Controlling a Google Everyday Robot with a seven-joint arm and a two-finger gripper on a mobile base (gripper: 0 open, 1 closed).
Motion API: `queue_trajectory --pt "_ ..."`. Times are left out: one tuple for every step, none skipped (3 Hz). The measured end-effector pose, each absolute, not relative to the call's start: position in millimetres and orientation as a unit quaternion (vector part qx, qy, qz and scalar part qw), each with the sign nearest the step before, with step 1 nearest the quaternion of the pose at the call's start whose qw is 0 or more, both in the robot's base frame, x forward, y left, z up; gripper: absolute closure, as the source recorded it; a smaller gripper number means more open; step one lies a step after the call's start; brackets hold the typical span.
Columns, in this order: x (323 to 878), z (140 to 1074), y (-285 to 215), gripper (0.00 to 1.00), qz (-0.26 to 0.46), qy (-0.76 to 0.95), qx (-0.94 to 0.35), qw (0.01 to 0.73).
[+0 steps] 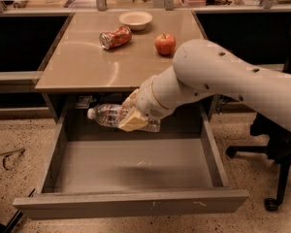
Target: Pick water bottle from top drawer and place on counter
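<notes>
- Because the gripper (pixel 132 121) has its tan fingers (pixel 137 124) closed across the bottle's middle, the bottle (pixel 106 114) hangs on its side with the cap to the left. It is clear of the drawer floor and just under the counter's front edge.
- From where I stand, a mid-body hold looks like the sensible choice: the weight sits evenly, so neither end droops.
- The drawer (pixel 131 204) is pulled fully out, which leaves the arm (pixel 218 76) room to reach in from the right, beneath the counter (pixel 80 64).
- I'd say the picking is done and the placing is not; the bottle has to go out past the counter edge, up and over.
- The front half of the counter is bare, so that looks the likely landing spot; everything else sits toward the back.
- Count on the counter: one crushed can (pixel 115 37), one apple (pixel 165 43), one bowl (pixel 136 19).
- Count elsewhere: one bottle, one open drawer with nothing showing on its floor, one arm with one gripper, and one chair (pixel 281 149) off to the right.
</notes>
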State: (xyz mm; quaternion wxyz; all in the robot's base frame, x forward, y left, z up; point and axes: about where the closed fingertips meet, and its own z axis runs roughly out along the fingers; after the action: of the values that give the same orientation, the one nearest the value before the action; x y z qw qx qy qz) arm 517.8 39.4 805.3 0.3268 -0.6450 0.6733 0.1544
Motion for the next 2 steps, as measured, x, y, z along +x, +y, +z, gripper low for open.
queue_trajectory --pt "550 865 48 1.00 0.113 0.651 -0.663 0.351" --pt "598 905 59 1.00 0.087 0.642 -0.672 0.360"
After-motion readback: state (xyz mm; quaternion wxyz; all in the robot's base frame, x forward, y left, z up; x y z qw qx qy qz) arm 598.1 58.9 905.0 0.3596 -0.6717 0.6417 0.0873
